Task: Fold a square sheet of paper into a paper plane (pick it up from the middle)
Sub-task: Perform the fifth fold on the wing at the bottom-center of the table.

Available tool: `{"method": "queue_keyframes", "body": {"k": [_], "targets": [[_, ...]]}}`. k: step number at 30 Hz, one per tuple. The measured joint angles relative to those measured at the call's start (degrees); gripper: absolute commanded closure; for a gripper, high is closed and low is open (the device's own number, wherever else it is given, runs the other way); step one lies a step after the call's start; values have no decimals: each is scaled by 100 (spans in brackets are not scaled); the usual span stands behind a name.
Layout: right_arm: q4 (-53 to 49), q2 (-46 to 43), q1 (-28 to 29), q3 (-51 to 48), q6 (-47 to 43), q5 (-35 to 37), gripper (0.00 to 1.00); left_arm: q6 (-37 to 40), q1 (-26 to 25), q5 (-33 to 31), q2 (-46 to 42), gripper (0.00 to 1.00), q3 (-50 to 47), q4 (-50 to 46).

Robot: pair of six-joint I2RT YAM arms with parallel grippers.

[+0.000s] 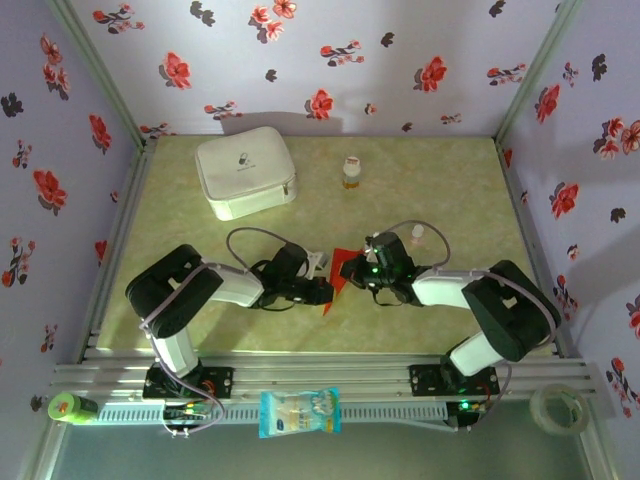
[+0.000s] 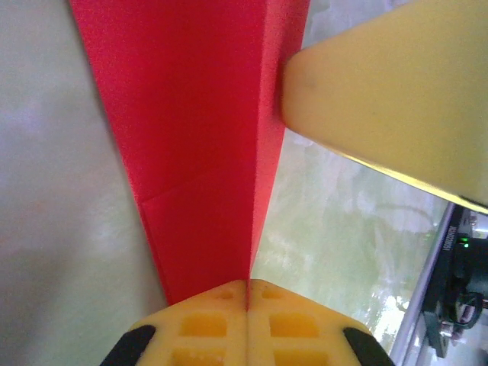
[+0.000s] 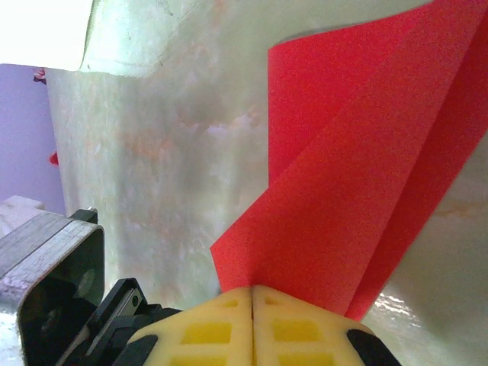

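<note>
The left gripper [image 2: 246, 293] and right gripper [image 3: 252, 293] both pinch the folded red paper [image 3: 343, 191], held between them over the middle of the table [image 1: 420, 200]. If they pull apart too hard it might rip or slip out, and the fold could go crooked

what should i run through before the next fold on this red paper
1. Left gripper: fingers shut on the red paper: ok.
2. Right gripper: fingers shut on the red paper: ok.
3. Paper spans between both grippers, off to neither side: ok.
4. A crease already runs along the paper: ok.
5. Fold edges lined up: cannot tell.
6. White zip case and small bottle stand apart from both arms: ok.
</note>
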Motion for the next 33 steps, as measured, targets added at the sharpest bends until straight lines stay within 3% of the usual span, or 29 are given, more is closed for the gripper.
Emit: {"method": "queue_keyframes", "body": {"k": [12, 33], "targets": [[48, 286, -87, 33, 0, 35, 92, -367, 170, 485, 205, 100, -170, 660], [385, 597, -98, 98, 0, -63, 92, -444, 232, 682, 295, 100, -35, 501]]}}
